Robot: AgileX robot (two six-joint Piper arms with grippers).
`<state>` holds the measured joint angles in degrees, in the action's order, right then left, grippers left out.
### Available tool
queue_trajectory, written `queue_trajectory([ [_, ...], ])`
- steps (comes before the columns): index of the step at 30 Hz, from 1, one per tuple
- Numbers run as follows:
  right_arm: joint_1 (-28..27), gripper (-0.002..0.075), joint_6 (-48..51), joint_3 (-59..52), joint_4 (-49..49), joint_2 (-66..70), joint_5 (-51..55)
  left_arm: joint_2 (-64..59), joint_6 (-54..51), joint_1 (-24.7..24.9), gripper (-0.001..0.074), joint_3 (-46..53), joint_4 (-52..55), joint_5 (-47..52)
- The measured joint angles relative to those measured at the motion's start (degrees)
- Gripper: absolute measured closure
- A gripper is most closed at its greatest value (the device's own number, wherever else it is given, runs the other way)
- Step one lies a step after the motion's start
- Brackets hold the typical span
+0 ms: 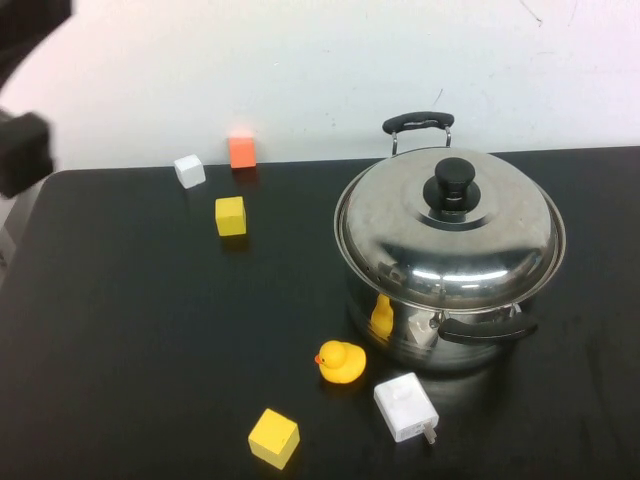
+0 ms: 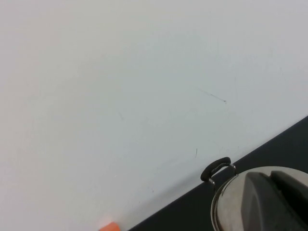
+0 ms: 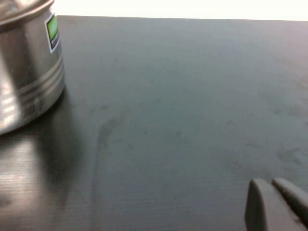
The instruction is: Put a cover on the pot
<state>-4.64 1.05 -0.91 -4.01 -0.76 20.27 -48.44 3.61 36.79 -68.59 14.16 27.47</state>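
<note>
The large shiny steel pot stands on the right part of the black table, with black loop handles at its far and near sides. The domed steel lid with a black knob sits on the pot's rim. My left arm is raised at the table's far left. In the left wrist view my left gripper is shut and empty, with the lid far beyond it. My right gripper is shut and empty, low over the bare table, well apart from the pot; it is out of the high view.
A yellow duck, a white charger plug and a yellow cube lie in front of the pot. Another yellow cube, a white cube and an orange cube sit at the far left, by the white wall.
</note>
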Motion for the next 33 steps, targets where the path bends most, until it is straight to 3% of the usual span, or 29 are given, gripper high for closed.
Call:
queue_trajectory([
  [14, 0.00, 0.0728, 0.00, 0.00, 0.00, 0.00, 0.00, 1.36, 0.00, 0.00, 0.0735, 0.00, -0.32, 1.46],
  [19, 0.00, 0.0728, 0.00, 0.00, 0.00, 0.00, 0.00, 3.16, 0.00, -1.21, 0.0735, 4.45, 0.79, -0.73],
  [27, 0.00, 0.0728, 0.00, 0.00, 0.00, 0.00, 0.00, 19.01, 2.01, -14.73, 0.0735, 24.20, -2.00, -12.92],
  [33, 0.00, 0.0728, 0.00, 0.00, 0.00, 0.00, 0.00, 34.57, 9.46, -27.49, 0.0735, 43.95, -6.99, -14.71],
])
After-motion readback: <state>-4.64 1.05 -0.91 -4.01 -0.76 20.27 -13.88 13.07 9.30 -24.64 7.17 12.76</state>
